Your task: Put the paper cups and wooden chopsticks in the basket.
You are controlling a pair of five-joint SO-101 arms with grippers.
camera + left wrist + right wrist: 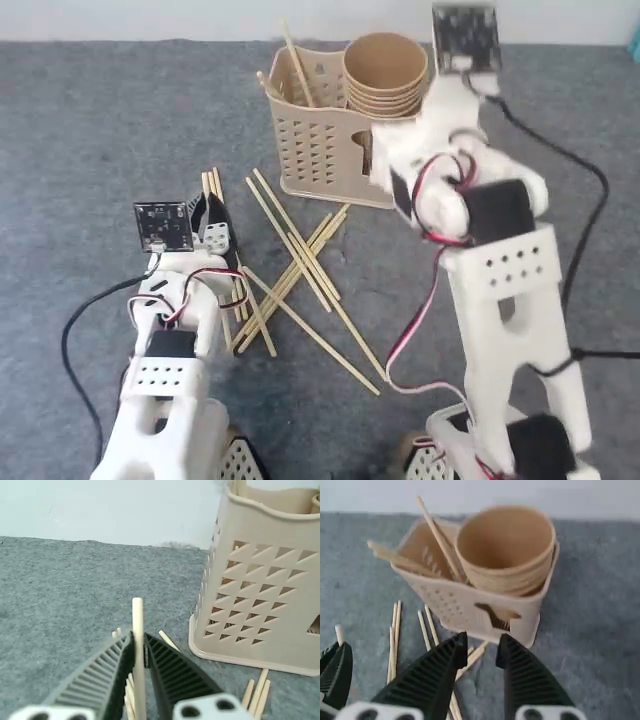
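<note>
Near basket [260,580] wall, left claw [139,639] gripping chopstick [137,615], right claw [482,645] parted

"What colour would you call that basket [320,140]?"

"Beige, with rows of small triangle cut-outs down its sides. The paper cups [385,65] are plain kraft brown."

"And the chopsticks [300,265]?"

"Pale bare wood, against a flecked grey carpet [90,120]."

"The arms [510,290] look white from here."

"White shells, black motors [497,212], and red, black and white wires [432,290]. The ribbed fingers [530,680] are black. The wall [100,510] is plain, nearly white."
</note>
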